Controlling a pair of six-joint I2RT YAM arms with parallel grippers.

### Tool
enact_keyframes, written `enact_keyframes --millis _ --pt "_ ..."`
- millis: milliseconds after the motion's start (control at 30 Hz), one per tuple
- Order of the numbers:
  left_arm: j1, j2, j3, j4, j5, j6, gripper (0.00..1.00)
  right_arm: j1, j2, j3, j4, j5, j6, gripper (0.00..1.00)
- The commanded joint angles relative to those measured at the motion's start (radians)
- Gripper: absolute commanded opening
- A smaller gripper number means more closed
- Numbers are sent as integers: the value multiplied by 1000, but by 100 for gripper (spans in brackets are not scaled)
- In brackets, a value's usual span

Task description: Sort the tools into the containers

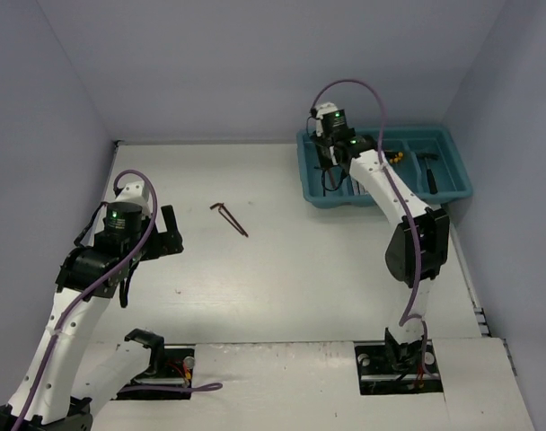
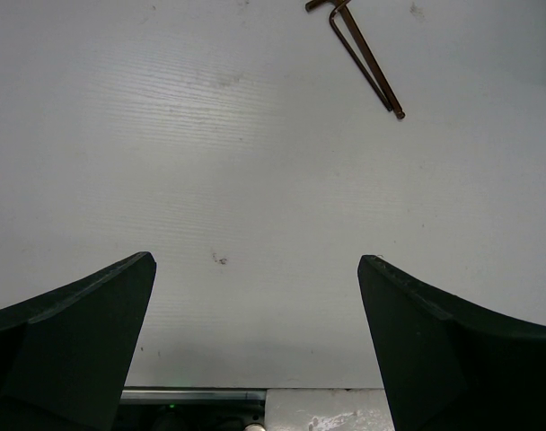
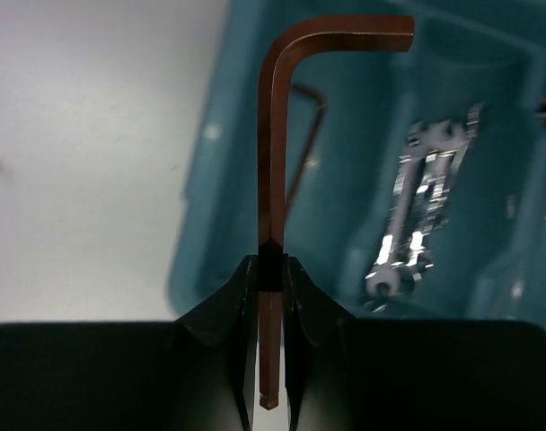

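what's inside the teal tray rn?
Visible in the tray: a thin hex key, silver wrenches, yellow-and-black pieces, a small black hammer. The right arm covers part of the left compartments from above. The right claw grips a thicker hex key above it.

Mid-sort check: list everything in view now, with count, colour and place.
tray: one, teal, far right of table.
held hex key: one, reddish-brown, in right jaws above tray.
loose hex keys: seemingly two, dark reddish, on table.
thin hex key: one, dark, tray's leftmost compartment.
wrenches: at least two, silver, in tray.
small pieces: count unclear, yellow-and-black, in tray.
hammer-like tool: one, black, tray's rightmost compartment.
left arm: one, white-black, jaws open.
right arm: one, white-black, jaws shut on held hex key.
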Motion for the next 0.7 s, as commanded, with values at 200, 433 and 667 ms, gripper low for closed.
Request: enact_keyframes --millis 200,433,667 --pt "5 4 49 34 -22 -5 95 -80 324 298 11 -91 81 0" --pt "5 14 55 35 -27 -3 95 -75 395 380 27 -89 141 5" --pt "5 15 50 35 -26 -3 95 -36 273 318 27 -63 104 32"
